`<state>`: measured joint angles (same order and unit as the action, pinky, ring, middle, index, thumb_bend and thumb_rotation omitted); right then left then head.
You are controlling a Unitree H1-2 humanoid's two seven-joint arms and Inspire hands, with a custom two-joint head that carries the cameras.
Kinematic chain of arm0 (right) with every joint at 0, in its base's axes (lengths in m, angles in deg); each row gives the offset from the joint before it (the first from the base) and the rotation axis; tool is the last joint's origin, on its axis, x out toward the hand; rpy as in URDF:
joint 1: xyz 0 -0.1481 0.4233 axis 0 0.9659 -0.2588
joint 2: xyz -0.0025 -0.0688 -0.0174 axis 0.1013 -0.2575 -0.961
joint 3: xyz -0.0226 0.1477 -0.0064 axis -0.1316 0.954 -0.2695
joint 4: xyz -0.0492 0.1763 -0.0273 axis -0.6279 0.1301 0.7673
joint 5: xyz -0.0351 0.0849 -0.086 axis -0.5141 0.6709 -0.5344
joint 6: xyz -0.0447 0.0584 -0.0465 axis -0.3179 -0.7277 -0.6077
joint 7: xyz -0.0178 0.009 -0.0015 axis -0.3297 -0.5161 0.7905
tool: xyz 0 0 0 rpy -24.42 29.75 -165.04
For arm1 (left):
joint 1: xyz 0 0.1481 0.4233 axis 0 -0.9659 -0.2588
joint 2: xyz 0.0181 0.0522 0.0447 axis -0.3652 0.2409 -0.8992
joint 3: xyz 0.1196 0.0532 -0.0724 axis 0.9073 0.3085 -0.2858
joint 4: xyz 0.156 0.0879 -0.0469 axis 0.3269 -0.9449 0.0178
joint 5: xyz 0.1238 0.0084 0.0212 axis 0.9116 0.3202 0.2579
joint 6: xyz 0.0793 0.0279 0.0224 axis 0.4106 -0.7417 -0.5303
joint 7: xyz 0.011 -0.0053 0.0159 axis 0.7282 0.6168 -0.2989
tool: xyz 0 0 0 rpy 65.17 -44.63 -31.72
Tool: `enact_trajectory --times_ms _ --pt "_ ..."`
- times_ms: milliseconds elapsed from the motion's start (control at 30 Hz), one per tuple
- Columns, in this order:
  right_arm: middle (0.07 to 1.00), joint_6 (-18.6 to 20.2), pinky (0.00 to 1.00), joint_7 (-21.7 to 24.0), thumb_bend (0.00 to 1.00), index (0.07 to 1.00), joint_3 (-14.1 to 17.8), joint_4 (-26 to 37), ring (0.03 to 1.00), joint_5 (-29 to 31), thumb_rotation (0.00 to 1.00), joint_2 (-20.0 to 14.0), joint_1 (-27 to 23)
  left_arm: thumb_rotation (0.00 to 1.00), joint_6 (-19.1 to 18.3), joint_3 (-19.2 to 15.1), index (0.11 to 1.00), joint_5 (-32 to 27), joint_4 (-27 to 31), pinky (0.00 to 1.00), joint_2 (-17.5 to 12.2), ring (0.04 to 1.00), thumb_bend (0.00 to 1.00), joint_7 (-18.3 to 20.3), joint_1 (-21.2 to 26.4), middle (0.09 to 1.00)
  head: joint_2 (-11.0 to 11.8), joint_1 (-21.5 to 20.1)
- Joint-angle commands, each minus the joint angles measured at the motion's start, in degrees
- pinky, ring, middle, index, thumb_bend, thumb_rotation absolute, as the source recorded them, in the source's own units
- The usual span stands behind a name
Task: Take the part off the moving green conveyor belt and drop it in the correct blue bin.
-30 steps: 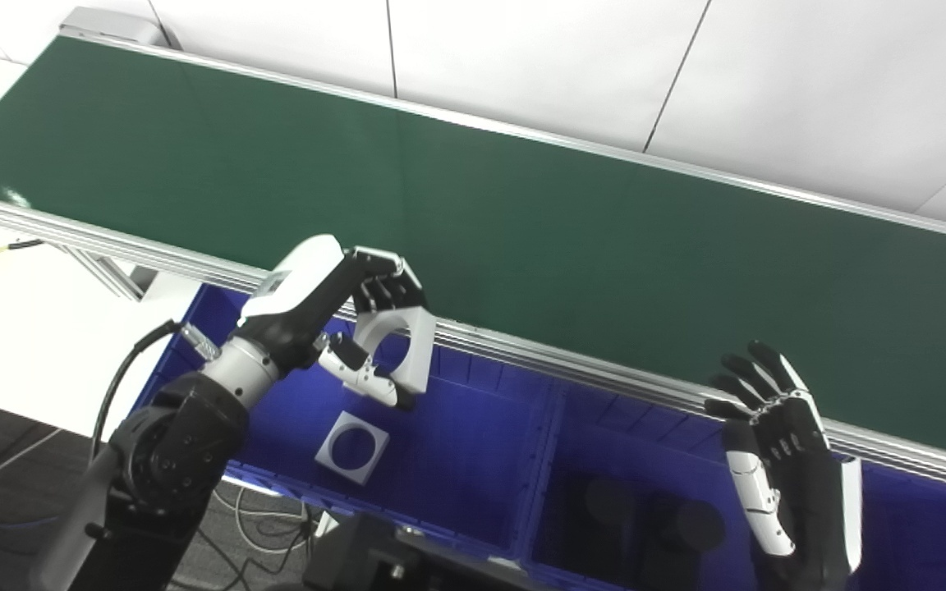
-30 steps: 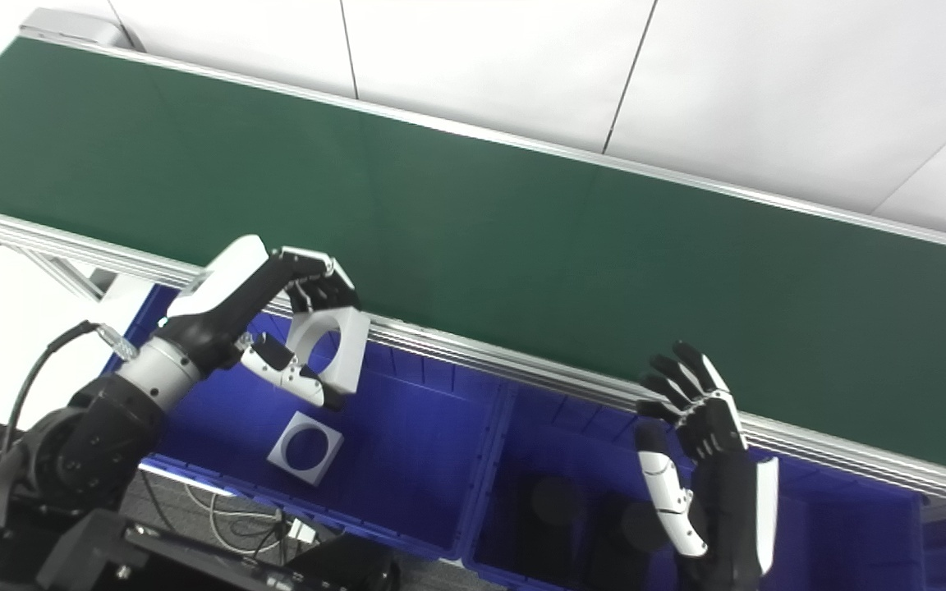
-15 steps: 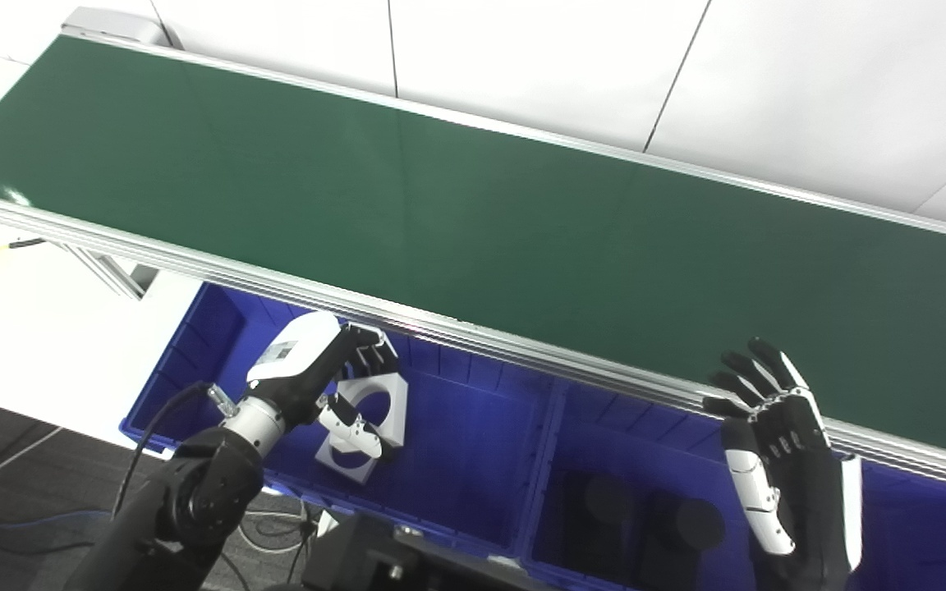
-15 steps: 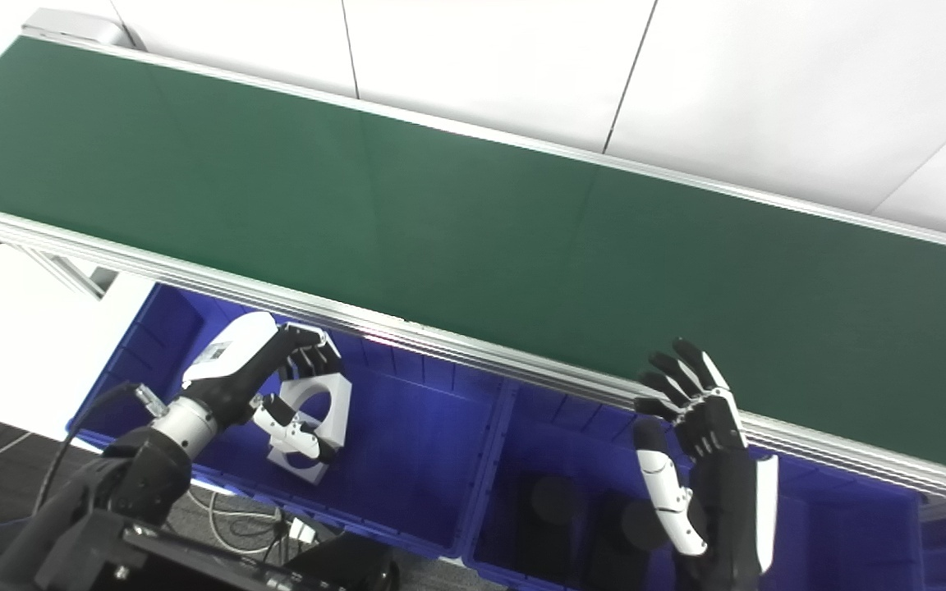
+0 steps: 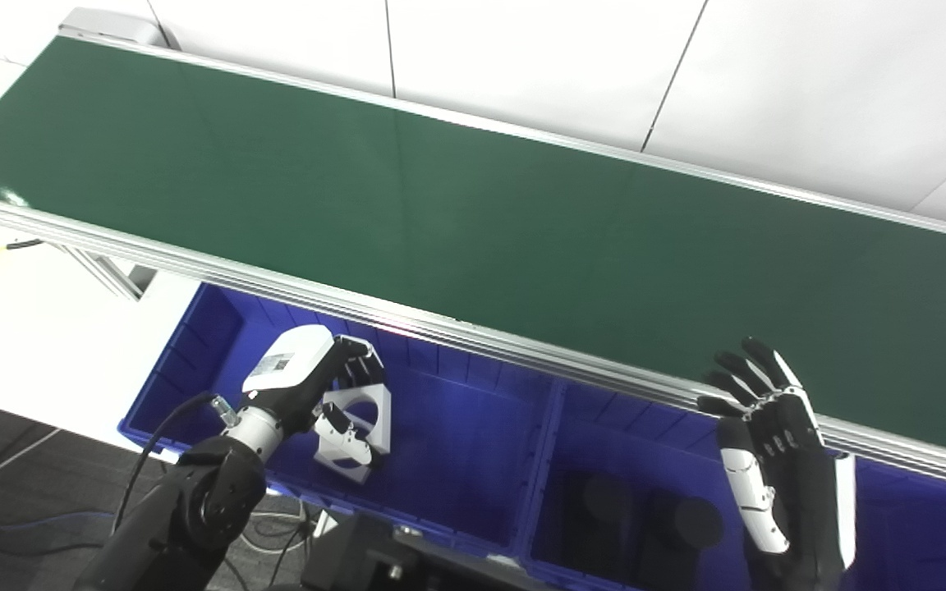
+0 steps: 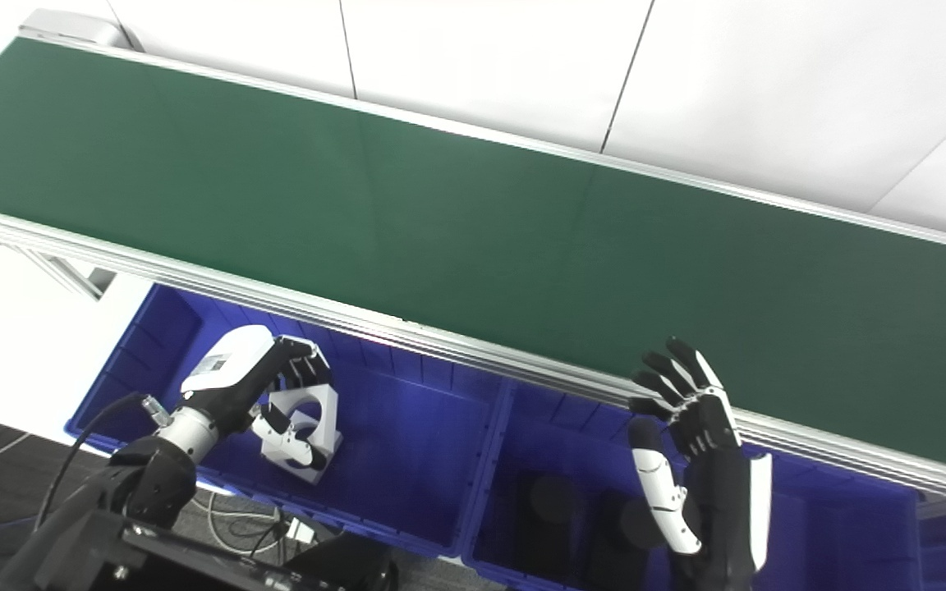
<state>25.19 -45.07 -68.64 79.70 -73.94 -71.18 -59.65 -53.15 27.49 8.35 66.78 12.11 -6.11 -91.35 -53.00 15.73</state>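
Now, in the left eye view, the left hand is down inside the leftmost blue bin, just below the near rail of the green conveyor belt, with its fingers and thumb clasped around the part, a pale grey square plate with a large round hole. The part hangs low over the bin floor, and a second plate appears to lie under it, though the hand hides most of that. Nothing rides on the belt. The right hand stands well along the belt to the right, over its near rail, with fingers spread and holding nothing. Below it, the neighbouring bin holds dark round pieces. The right eye view shows the same: left hand wrapped on the part deep in the leftmost bin, right hand splayed and idle beside the belt. The step in hand looks like the drop itself. The next move calls for the left hand to let its fingers go so the plate falls flat, then to lift clear of the bin wall.
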Motion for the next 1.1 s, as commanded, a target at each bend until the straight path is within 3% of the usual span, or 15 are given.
enact_trajectory --times_ms 0,67,133,200,333,467,733,833,933,1000,1067 --pt "0.789 -0.77 0.62 0.38 0.49 0.853 -0.21 1.45 0.738 0.18 0.62 0.72 0.16 0.0 0.52 -0.42 0.521 -0.13 2.01 0.38 -0.68 0.435 0.52 -1.79 -0.01 0.434 0.03 -0.03" --pt "0.791 -0.88 0.62 0.39 0.5 0.854 -0.25 1.4 0.74 0.04 0.62 0.72 0.21 0.0 0.39 -0.45 0.507 0.02 2.8 0.48 -0.85 0.547 0.52 -1.69 -0.28 0.478 0.19 -0.15" --pt "0.791 -0.98 0.62 0.41 0.5 0.854 -0.28 1.31 0.741 0.04 0.62 0.75 0.23 0.21 0.2 -0.45 0.698 0.31 3.37 0.62 -1.0 0.701 0.65 -1.58 -0.48 0.699 0.23 -0.2" --pt "0.79 -1.26 0.62 0.39 0.5 0.853 -0.28 1.13 0.741 0.15 0.62 0.8 0.24 0.44 -1.53 -0.32 0.881 1.35 4.92 0.69 -1.09 0.822 0.69 -0.17 -0.75 0.872 0.4 -0.25" --pt "0.789 -1.32 0.62 0.32 0.5 0.851 -0.26 1.04 0.741 0.04 0.62 0.9 0.3 0.6 -3.87 -0.19 0.989 3.41 6.64 0.73 -1.31 0.914 0.72 0.92 -1.19 0.984 0.58 -0.5" --pt "0.79 -1.33 0.63 0.36 0.5 0.852 -0.3 1.05 0.743 0.08 0.61 0.96 0.42 0.66 -5.09 -0.48 1.0 3.96 7.68 0.77 -0.97 0.966 0.74 1.03 -1.66 1.0 0.86 -0.84" --pt "0.791 -1.79 0.63 0.33 0.5 0.85 -0.32 0.67 0.742 -0.03 0.6 1.03 0.52 0.87 -3.25 -2.24 1.0 -1.99 8.15 0.77 0.65 0.933 0.72 -0.71 -1.91 0.999 1.29 -1.22" --pt "0.793 -1.77 0.63 0.34 0.49 0.853 -0.35 0.7 0.744 -0.09 0.6 1.03 0.69 0.99 -1.25 -3.05 0.959 -5.47 10.84 0.74 1.25 0.873 0.69 -1.41 -2.27 0.92 1.51 -1.79" --pt "0.794 -1.99 0.63 0.4 0.48 0.853 -0.41 0.6 0.743 0.2 0.59 1.01 0.85 0.99 -0.47 -3.23 0.935 -7.74 14.83 0.72 1.27 0.846 0.66 -0.98 -2.79 0.887 2.03 -2.74" --pt "0.793 -2.08 0.63 0.44 0.49 0.853 -0.42 0.45 0.744 0.53 0.58 1.0 0.89 0.97 -0.62 -3.38 0.893 -9.89 19.33 0.64 1.5 0.768 0.65 0.19 -3.13 0.828 2.34 -2.98" --pt "0.793 -2.15 0.63 0.41 0.49 0.851 -0.45 0.23 0.745 0.51 0.57 1.03 0.86 0.97 -0.76 -3.53 0.852 -13.81 23.67 0.59 1.84 0.708 0.71 1.42 -3.27 0.775 2.69 -3.22"
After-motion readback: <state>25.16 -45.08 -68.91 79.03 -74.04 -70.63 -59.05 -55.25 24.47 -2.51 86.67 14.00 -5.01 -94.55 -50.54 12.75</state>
